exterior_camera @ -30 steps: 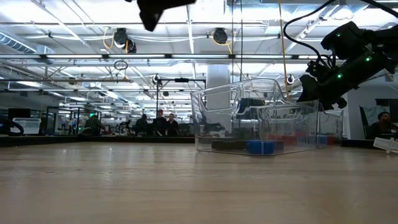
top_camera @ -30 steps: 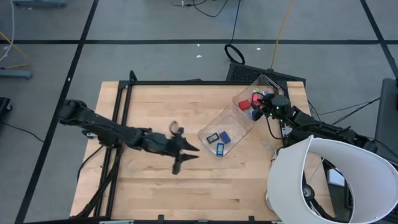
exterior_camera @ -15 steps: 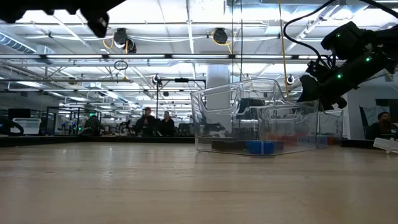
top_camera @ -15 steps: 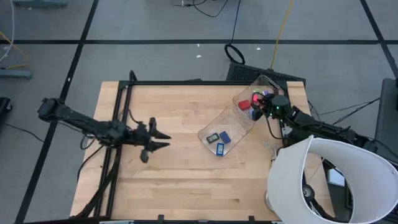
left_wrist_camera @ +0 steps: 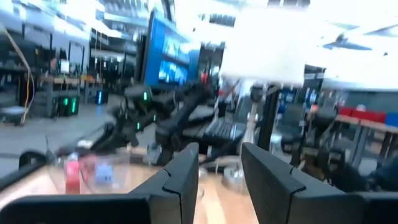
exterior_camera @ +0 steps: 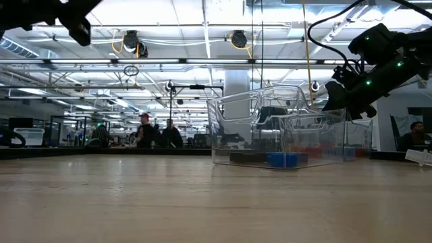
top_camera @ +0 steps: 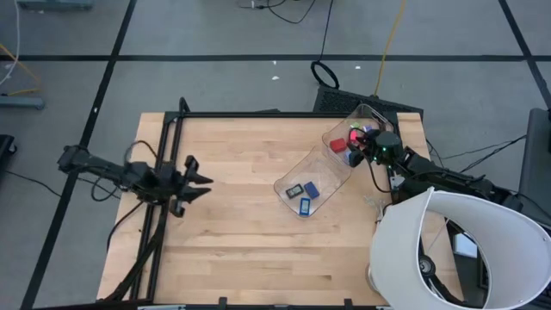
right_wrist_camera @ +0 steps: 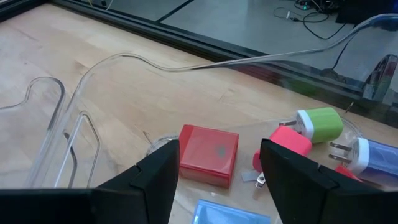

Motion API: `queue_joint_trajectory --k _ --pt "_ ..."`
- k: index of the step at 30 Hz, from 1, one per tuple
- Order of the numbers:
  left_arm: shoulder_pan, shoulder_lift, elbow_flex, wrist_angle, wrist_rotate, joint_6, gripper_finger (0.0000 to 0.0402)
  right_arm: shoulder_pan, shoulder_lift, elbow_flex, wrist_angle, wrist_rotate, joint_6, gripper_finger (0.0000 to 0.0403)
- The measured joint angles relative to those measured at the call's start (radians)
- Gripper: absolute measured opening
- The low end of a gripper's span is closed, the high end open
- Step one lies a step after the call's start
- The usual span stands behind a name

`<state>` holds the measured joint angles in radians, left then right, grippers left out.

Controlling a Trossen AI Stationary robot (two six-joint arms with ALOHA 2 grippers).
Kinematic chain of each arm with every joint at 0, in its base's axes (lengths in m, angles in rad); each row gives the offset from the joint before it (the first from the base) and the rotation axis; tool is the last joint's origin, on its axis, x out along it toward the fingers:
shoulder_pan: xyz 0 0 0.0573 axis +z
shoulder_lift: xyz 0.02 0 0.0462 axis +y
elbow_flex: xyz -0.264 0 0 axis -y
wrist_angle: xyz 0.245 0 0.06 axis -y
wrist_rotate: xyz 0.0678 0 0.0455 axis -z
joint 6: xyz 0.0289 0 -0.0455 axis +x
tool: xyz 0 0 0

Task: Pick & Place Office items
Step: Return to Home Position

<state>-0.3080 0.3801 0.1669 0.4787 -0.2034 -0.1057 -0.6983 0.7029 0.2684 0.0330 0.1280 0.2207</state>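
Note:
A large clear bin (top_camera: 331, 172) lies slantwise on the table's far right part. It holds the office items: a red block (right_wrist_camera: 208, 158), a green plug (right_wrist_camera: 320, 123), a pink piece (right_wrist_camera: 289, 140) and, toward its near end, blue pieces (top_camera: 312, 191) and a dark flat one (top_camera: 294, 189). My right gripper (top_camera: 362, 150) stands open at the bin's far right end, looking in over the red block (top_camera: 337, 144). My left gripper (top_camera: 200, 176) hovers partly open and holding nothing above the table's left edge, high at the picture's left in the low view (exterior_camera: 79, 28). My right gripper's fingers (right_wrist_camera: 155, 180) stand at the bin's far right end (exterior_camera: 344, 111). I cannot tell whether they touch its clear wall, since the gripper's own body covers that spot.
A black frame rail (top_camera: 164, 146) runs along the table's left side and another along the far edge (top_camera: 258, 114). A big white hood (top_camera: 448, 250) covers the near right corner. Cables lie on the floor beyond the far edge. People (exterior_camera: 145, 131) stand far off in the room.
My left gripper has drawn back from the middle of the table toward its left edge, its arm folding in and the fingers tipping upward; it stays partly open. The right arm, the bin and the items have kept still.

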Motion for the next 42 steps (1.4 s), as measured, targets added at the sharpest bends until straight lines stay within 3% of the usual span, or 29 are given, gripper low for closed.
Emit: queue_joint_trajectory --k 12,21,29,34,39,42 --pt "0.000 -0.371 -0.001 -0.285 -0.001 0.057 0.0122 0.000 0.000 0.000 0.000 -0.002 0.001 0.0212" --pt "0.000 -0.374 -0.009 -0.338 -0.040 0.041 0.0122 0.000 0.000 0.000 0.000 -0.001 0.000 0.0212" --pt "0.000 -0.375 -0.154 -0.174 -0.034 0.030 0.0122 0.000 0.000 0.000 0.000 0.000 0.002 0.0212" --pt "0.000 -0.374 -0.152 -0.194 -0.034 -0.001 0.0122 0.000 0.000 0.000 0.001 -0.001 0.002 0.0212" --pt "0.000 -0.374 -0.152 -0.225 0.051 0.111 0.0122 0.000 0.000 0.000 0.001 -0.002 0.001 0.0212" --pt "-0.001 -0.374 -0.152 -0.284 0.037 0.130 0.0122 0.000 0.000 0.000 0.001 -0.002 0.002 0.0212"
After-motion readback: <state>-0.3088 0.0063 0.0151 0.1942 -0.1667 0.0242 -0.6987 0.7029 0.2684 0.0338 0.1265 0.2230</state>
